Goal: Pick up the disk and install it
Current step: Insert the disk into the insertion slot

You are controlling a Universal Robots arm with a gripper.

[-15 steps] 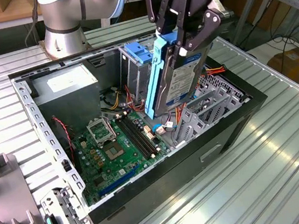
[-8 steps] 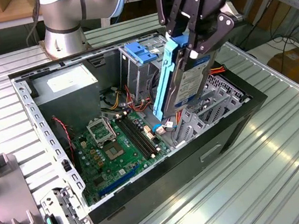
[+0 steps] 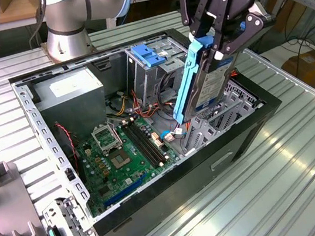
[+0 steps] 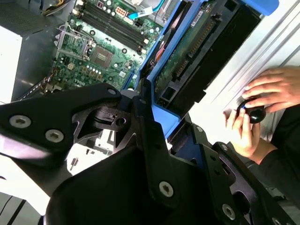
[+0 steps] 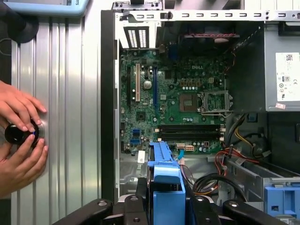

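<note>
One disk [image 3: 207, 87] is held in the hand [image 3: 218, 46], whose fingers are closed on the disk's upper end, one on each side. The disk hangs on edge, tilted, with a blue rail [image 3: 187, 87] facing the exterior view's left. Its lower end is below the rim of the open case [image 3: 249, 137], over a grey bracket [image 3: 204, 130]. Whether the two touch cannot be told.

The case lies on its side on the ribbed table [image 3: 286, 182], open face up.

Edges and room:
- On the exterior view's right, the disk is near the case's black wall, with a narrow gap between them.
- On the exterior view's left, the board [image 3: 121, 153] lies flat and low, so there is open space above it.
- Behind the disk, the cage [image 3: 164, 63] with its blue latch [image 3: 149, 54] stands close. Looped cables [image 3: 168, 87] fill the space between the cage and the rail.
- The supply [image 3: 70, 92] sits in the far corner, well apart from the disk.

In the first wrist view the rail's end [image 5: 164, 187] points at the board's edge.

A person's hands [image 5: 21, 140] rest on the table outside the case wall, wrapped round a black knob [image 5: 16, 133] and apart from the case.

A grey bracket with a green clip [image 3: 68, 232] lies on the table by the case's near corner.
</note>
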